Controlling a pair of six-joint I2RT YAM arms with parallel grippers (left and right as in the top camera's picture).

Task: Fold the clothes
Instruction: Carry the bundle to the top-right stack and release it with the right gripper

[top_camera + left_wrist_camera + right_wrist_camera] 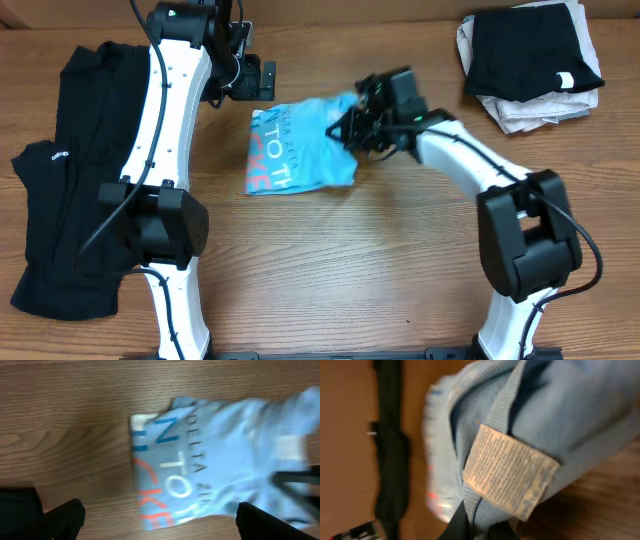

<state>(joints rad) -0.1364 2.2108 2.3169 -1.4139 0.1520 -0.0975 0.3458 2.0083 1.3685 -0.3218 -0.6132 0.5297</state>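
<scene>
While the left tool (258,80) hangs released, the right tool (347,128) pinches the blue T-shirt (295,152).

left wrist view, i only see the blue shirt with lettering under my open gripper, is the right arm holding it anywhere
Observer: Yes, the right gripper is clamped on the T-shirt at its bunched edge nearest that arm.
Operator: which part of the shirt is that
Observer: It seems to be the neckband; the sewn label fills the right wrist view.
Operator: anything else on the table
Observer: A folded stack, black on top, sits at the far right corner.
</scene>
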